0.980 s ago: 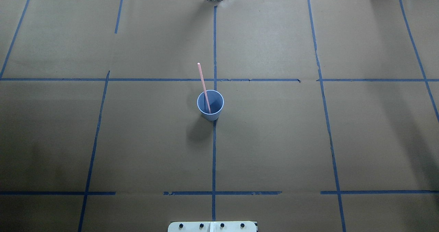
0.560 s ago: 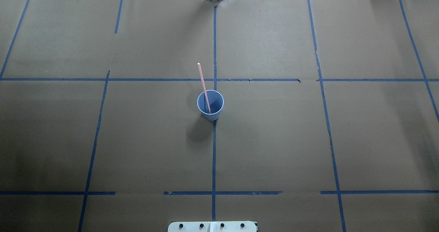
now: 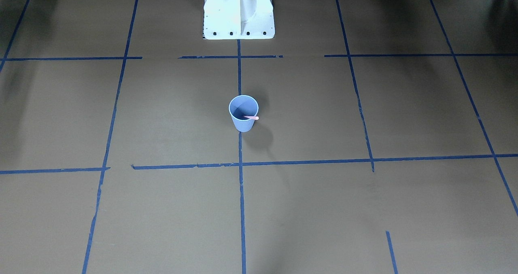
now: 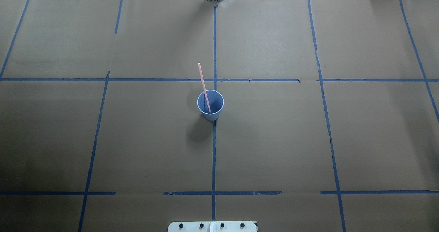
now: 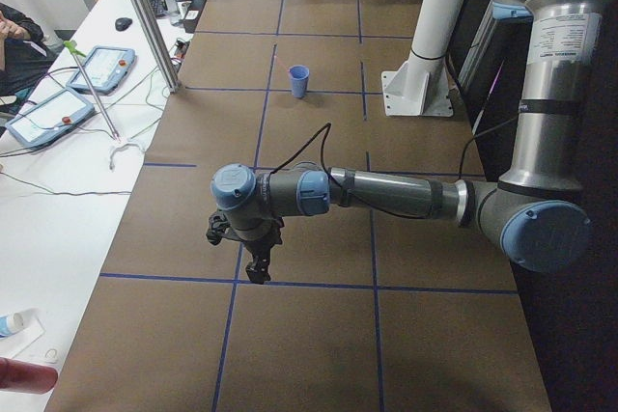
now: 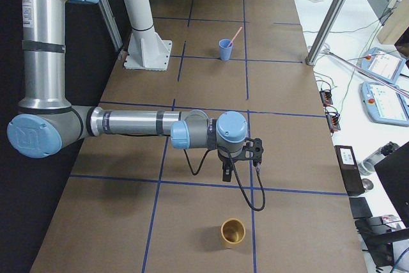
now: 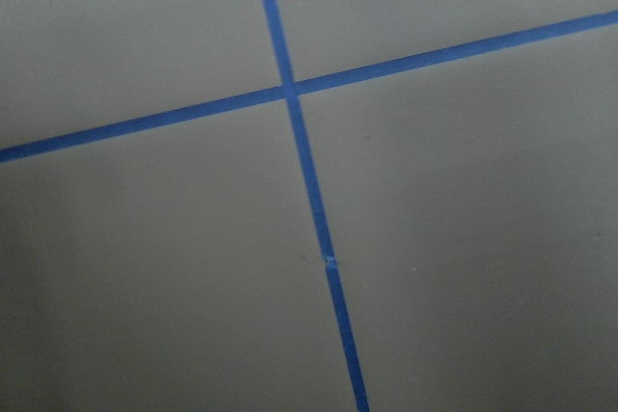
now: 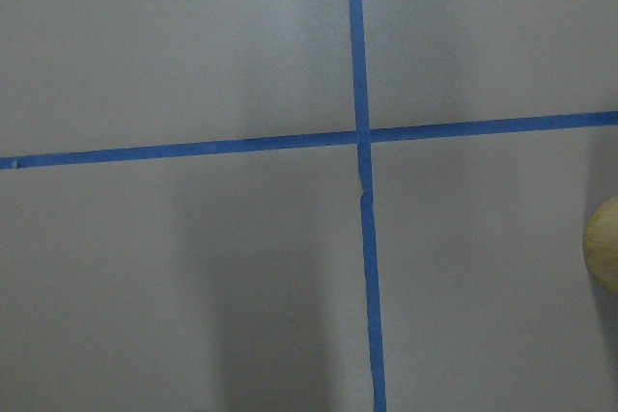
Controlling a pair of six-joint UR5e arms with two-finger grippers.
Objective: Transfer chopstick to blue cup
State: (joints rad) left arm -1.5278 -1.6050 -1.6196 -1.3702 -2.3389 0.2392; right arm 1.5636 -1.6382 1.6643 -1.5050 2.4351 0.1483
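The blue cup point(image 4: 215, 105) stands upright at the middle of the table, on the centre tape line. One pink chopstick point(image 4: 202, 78) stands in it and leans over the far rim. In the front-facing view the cup point(image 3: 242, 124) shows only a short pink chopstick tip point(image 3: 252, 117) at its rim. The cup also shows small in the left view point(image 5: 299, 81) and in the right view point(image 6: 224, 50). My left gripper point(image 5: 259, 273) and my right gripper point(image 6: 225, 174) hang over the table's two ends, far from the cup. I cannot tell whether either is open or shut.
A tan wooden cup point(image 6: 232, 232) stands near my right gripper at the table's right end; its edge shows in the right wrist view point(image 8: 604, 244). The white robot base point(image 3: 238, 11) is on the near side of the cup. Blue tape lines grid the brown table point(image 4: 274, 139).
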